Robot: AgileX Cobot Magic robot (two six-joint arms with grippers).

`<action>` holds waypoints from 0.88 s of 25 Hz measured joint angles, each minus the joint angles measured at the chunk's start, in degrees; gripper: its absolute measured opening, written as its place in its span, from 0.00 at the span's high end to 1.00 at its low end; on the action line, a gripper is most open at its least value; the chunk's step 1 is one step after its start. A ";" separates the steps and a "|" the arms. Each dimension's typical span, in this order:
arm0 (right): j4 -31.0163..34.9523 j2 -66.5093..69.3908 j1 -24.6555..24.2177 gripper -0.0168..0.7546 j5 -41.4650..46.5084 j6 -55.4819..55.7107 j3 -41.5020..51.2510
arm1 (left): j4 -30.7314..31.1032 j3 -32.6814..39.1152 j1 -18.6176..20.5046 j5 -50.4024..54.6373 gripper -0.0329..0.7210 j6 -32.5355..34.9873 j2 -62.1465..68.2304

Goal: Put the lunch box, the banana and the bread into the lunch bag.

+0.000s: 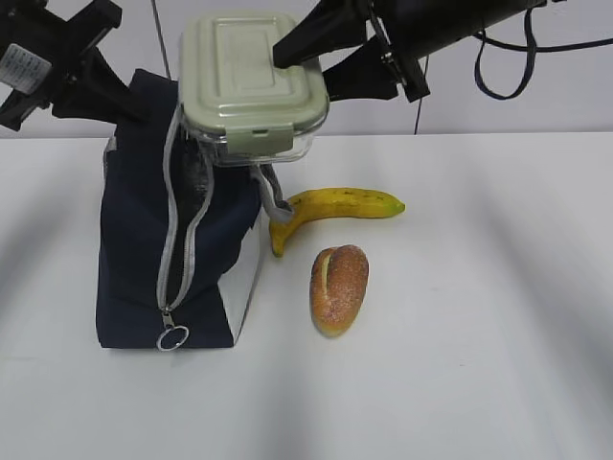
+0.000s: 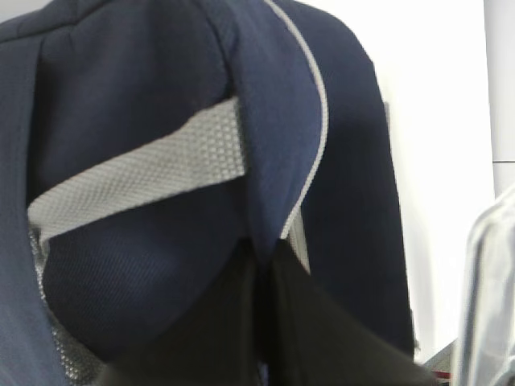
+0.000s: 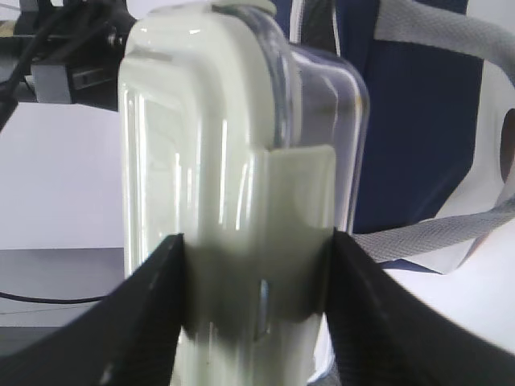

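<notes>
Exterior view: right fingers (image 1: pixel 321 59) clamp the lunch box (image 1: pixel 251 81) above the open lunch bag (image 1: pixel 144 249); left fingers (image 2: pixel 261 322) pinch the bag's top edge. Banana (image 1: pixel 335 209), bread (image 1: pixel 339 287) on worktop (image 1: pixel 479 335).

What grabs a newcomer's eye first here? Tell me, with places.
The lunch box, pale green lid on, is held in the air by the right gripper right over the open top of the lunch bag at left. The left gripper pinches the bag's upper edge. The banana and the bread lie on the table beside the bag.
</notes>
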 joint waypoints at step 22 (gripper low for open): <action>-15.15 4.55 7.70 0.49 -10.00 6.02 -0.83 | -0.52 0.00 0.00 0.21 0.96 0.00 0.00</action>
